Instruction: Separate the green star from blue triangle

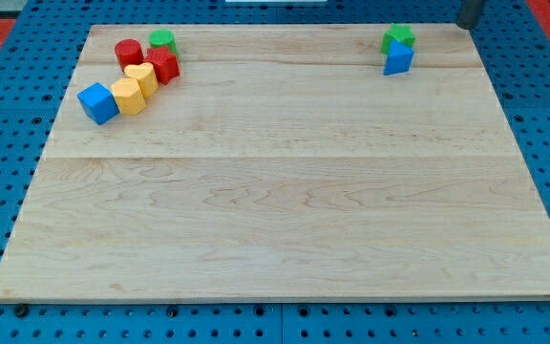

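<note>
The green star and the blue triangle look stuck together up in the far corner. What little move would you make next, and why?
Probably I'd bring my tip, now off the board's top right corner, down toward the green star. The star touches the blue triangle just below it, so a push from the view's right should slide the star left and open a gap.

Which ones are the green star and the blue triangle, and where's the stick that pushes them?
green star [398, 37]: camera view, on its top face.
blue triangle [398, 60]: camera view, on its front face, touching the star from below.
my tip [469, 24]: camera view, at the rod's lower end, right of both blocks.
</note>
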